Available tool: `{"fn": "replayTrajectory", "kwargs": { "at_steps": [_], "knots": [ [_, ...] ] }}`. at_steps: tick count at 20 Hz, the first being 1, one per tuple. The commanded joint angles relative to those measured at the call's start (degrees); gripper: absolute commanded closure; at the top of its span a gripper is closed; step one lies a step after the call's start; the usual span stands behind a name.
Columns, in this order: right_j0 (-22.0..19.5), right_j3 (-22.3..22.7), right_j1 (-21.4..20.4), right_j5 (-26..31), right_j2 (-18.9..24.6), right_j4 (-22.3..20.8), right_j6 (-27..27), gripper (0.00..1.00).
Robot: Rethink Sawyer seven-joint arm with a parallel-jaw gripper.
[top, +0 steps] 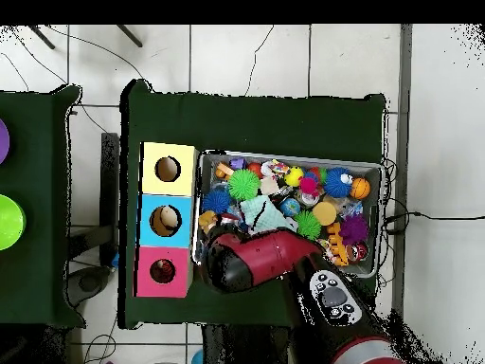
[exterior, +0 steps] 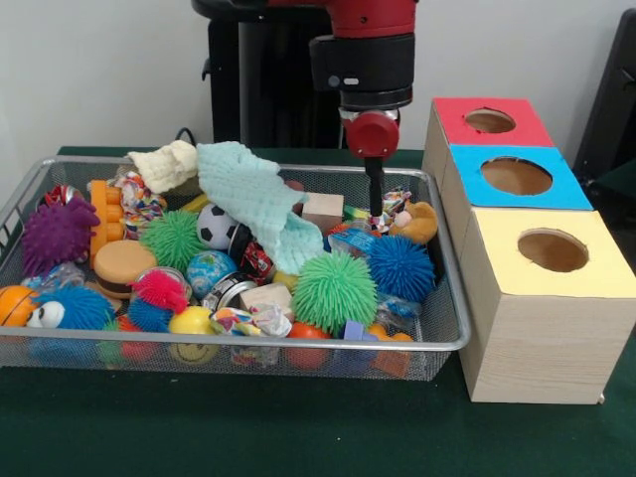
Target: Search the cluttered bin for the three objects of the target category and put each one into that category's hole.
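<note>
One gripper (exterior: 376,207) low in bin (exterior: 452,343), near bear (exterior: 417,223), far-rim corner.

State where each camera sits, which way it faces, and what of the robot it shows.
Front view: across the table, facing the robot; the arm drops from above, end effector down in the cluttered bin beside the tan-orange bear.
Overhead view: above, looking straight down, base at bottom; the arm's red and black body covers part of the bin's edge nearest the base.
Shared: bin, the hole in red, green spiky ball.
</note>
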Motion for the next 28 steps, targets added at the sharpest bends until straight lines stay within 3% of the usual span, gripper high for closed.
{"fn": "replayTrajectory", "kwargs": {
  "at_steps": [1, 10, 23, 28],
  "knots": [
    [-0.8, 4.0, -0.3, 2.1, 7.9, 1.9, 9.0, 0.00],
    [0.6, 3.4, 1.3, 3.9, 6.5, 1.4, 8.5, 0.00],
    [-2.7, 2.8, 3.6, -2.2, 10.0, 0.1, 8.8, 0.00],
    [-2.0, 2.4, 3.8, -1.9, 9.0, -0.4, 9.1, 0.00]
  ]
}}
